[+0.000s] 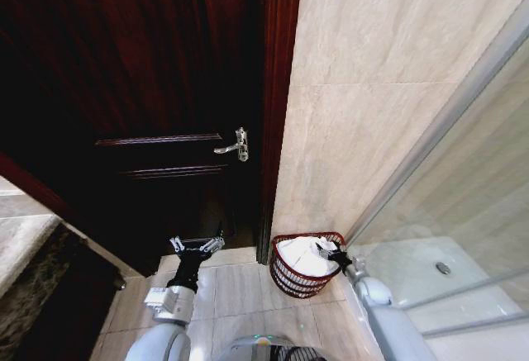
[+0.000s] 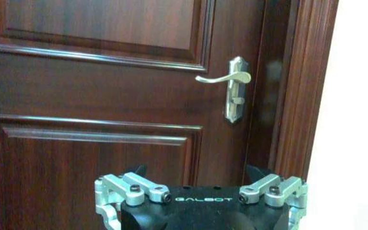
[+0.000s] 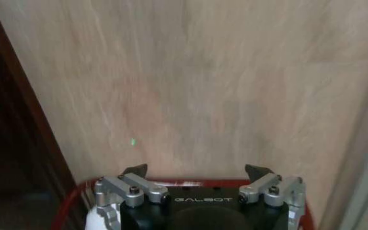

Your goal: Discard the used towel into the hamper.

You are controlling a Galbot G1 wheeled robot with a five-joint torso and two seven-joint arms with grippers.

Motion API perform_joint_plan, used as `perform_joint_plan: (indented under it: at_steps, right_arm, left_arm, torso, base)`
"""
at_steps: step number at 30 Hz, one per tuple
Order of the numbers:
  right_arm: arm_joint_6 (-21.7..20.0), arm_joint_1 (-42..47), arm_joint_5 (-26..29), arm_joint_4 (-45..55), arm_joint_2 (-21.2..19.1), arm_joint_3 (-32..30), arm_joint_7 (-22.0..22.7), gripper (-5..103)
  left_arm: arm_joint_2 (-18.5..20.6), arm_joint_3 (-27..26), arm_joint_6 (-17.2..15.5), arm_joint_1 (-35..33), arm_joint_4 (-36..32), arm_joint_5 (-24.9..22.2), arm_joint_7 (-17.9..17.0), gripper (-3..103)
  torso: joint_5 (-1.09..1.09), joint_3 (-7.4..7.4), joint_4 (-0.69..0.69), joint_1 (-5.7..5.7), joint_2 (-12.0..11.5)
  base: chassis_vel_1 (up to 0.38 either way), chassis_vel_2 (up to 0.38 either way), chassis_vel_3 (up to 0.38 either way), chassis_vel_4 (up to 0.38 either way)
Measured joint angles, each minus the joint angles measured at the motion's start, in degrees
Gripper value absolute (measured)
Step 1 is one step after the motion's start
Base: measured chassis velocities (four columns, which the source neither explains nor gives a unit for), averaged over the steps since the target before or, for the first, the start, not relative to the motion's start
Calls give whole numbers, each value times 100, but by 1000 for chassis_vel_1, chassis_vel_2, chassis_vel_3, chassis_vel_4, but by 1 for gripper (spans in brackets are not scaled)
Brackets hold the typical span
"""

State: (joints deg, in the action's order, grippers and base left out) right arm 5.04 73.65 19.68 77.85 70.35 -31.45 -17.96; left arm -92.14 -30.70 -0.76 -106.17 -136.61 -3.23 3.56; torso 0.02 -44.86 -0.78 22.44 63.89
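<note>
My right gripper (image 1: 338, 256) hangs open and empty over the hamper (image 1: 291, 279), the towel (image 1: 304, 255) heaped just beneath. It sits high; a brushing finger could snag it. My left gripper (image 1: 197, 245) idles open.

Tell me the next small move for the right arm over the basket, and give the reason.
Probably lift the right gripper straight up, clear of the round dark red openwork hamper. The white towel already lies inside it, and the gripper's open fingers hold nothing. The left gripper waits by the dark wooden door.
</note>
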Motion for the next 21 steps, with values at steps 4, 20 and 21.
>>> perform_joint_plan:
  at_steps: [4, 20, 21]
  right_arm:
    - [411, 660, 165, 825, 144, -300, 187, 100]
    - [927, 3072, -216, 4357, 1034, -765, 1463, 100]
    - [980, 3163, -282, 4523, 1094, -753, 1490, 100]
  left_arm:
    - [0, -1, 0, 0, 0, 0, -1, 100]
    - [0, 0, 0, 0, 0, 0, 0, 100]
    - [0, 0, 0, 0, 0, 0, 0, 100]
  torso:
    - [-1, -2, -1, 1, 5]
    - [-1, -8, -1, 7, 16]
    - [-3, -9, -1, 7, 17]
  base:
    - [0, 0, 0, 0]
    - [0, 0, 0, 0]
    - [0, 0, 0, 0]
